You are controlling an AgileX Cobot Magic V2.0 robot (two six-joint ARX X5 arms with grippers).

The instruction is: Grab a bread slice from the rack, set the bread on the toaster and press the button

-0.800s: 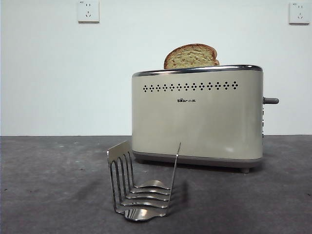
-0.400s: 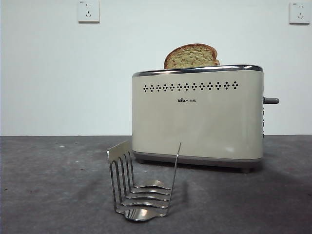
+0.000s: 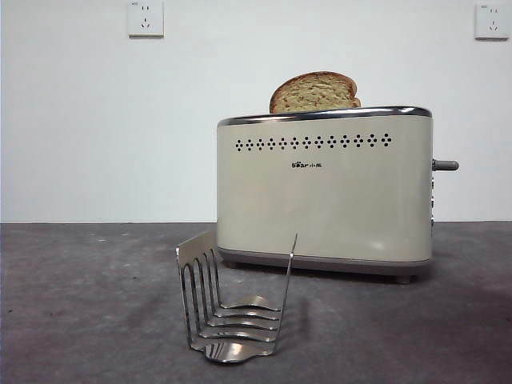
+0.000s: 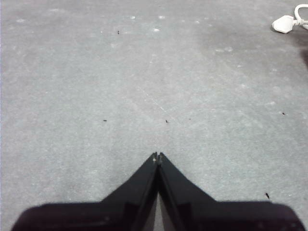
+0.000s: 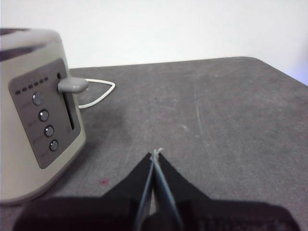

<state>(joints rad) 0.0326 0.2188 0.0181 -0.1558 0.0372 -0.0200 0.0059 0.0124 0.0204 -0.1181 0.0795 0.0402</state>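
The slice of bread [image 3: 314,93] stands upright in the top slot of the cream toaster [image 3: 324,196], its domed top showing above the chrome rim. The steel rack [image 3: 232,304] stands empty on the table in front of the toaster. The dark-grey button [image 3: 446,165] sticks out high on the toaster's narrow side; it also shows in the right wrist view [image 5: 72,85]. My right gripper [image 5: 156,154] is shut and empty, low over the table beside that narrow side of the toaster [image 5: 33,110]. My left gripper [image 4: 158,156] is shut over bare table. Neither gripper shows in the front view.
A white power cord [image 5: 98,94] runs from behind the toaster across the table. A white plug [image 4: 288,21] lies at the edge of the left wrist view. Two wall sockets [image 3: 145,18] sit high on the white wall. The grey table mat [image 3: 80,304] spreads around.
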